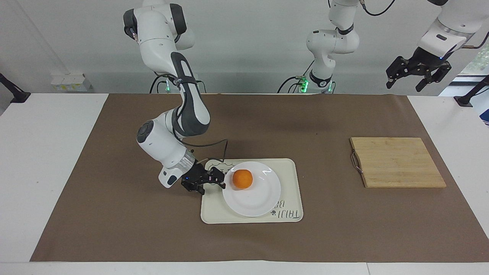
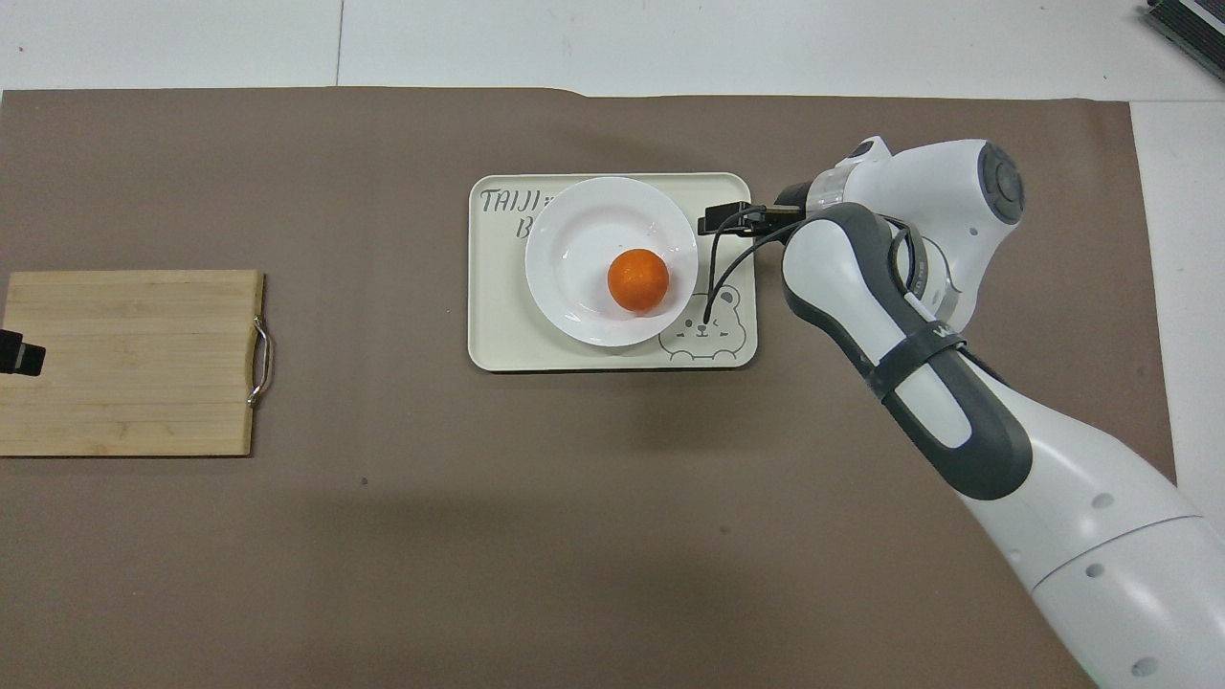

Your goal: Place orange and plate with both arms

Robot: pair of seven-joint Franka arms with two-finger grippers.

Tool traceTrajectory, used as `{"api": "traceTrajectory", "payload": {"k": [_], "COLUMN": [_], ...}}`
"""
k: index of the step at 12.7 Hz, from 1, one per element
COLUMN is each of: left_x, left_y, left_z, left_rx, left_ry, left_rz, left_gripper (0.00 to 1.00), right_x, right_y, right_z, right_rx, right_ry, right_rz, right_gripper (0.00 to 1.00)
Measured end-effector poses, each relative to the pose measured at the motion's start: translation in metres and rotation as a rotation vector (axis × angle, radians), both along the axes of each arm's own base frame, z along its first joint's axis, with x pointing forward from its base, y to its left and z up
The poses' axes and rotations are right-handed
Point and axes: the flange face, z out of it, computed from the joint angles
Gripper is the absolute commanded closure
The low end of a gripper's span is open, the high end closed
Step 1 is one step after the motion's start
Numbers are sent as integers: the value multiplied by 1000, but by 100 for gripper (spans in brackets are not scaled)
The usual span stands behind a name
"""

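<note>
While the orange (image 1: 242, 178) rests on the plate (image 1: 255, 202) on the tray (image 1: 290, 168), we see the right tool (image 1: 214, 181) spread beside the plate, holding nothing; the left tool (image 1: 417, 72) waits spread over the counter's (image 1: 46, 152) edge.

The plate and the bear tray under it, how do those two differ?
The plate is round and plain glossy white; the tray is a cream rectangle with rounded corners, lettering and a bear print. The plate is smaller and rests on the tray. The plate holds the orange; the tray holds the plate. Both are shallow, rimmed and pale.
</note>
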Motion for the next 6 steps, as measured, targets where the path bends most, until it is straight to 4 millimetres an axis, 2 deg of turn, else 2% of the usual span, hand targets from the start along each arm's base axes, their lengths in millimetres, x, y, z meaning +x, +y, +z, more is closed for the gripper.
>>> {"api": "traceTrajectory", "payload": {"k": [3,6], "left_x": [0,0], "left_y": [0,0], "left_z": [0,0], "left_rx": [0,0], "left_ry": [0,0], "left_rz": [0,0], "left_gripper": [0,0], "right_x": [9,7], "right_y": [-30,-73], "right_z": [20,53], "right_rx": [-203,-363], "right_ry": [-75,-63], "right_rz": [82,137], "right_gripper": [0,0]}}
